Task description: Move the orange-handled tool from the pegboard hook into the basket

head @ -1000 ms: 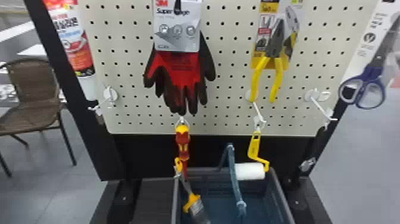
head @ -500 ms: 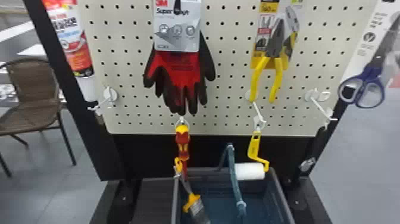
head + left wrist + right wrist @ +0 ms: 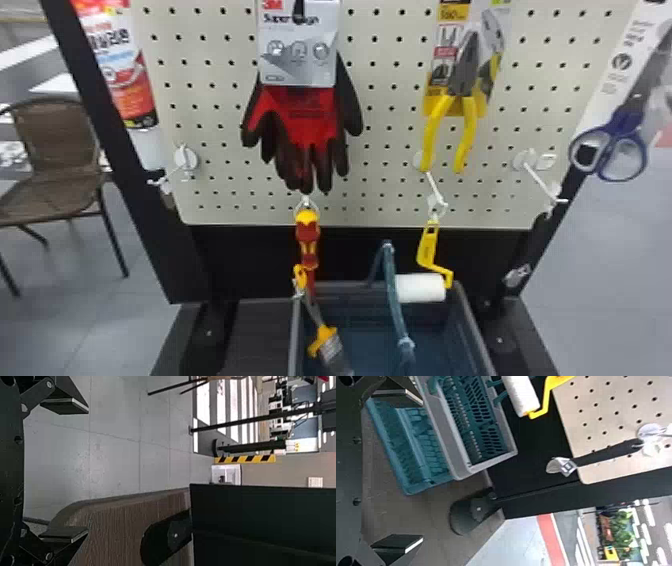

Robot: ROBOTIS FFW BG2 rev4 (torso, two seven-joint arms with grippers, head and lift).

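Observation:
In the head view an orange-handled brush-like tool (image 3: 325,340) hangs tilted in front of the basket's left side (image 3: 296,345), its orange loop just below a red-and-yellow tool (image 3: 308,245) on the pegboard's (image 3: 225,165) lower middle hook. What holds the loop is hard to tell. The basket has a grey rim and a raised teal handle. In the left wrist view my left gripper (image 3: 85,471) stands open, with floor and a wooden surface beyond. My right gripper (image 3: 420,469) is open too, nothing between its fingers, with the grey basket rim (image 3: 455,461) farther off.
Gloves (image 3: 305,120), pliers (image 3: 462,100) and blue-handled scissors (image 3: 615,145) hang above. A paint roller (image 3: 420,288) hangs by the basket's back right. In the right wrist view a teal bin (image 3: 407,475) lies beside the basket, and a black-handled tool (image 3: 609,453) hangs from a hook.

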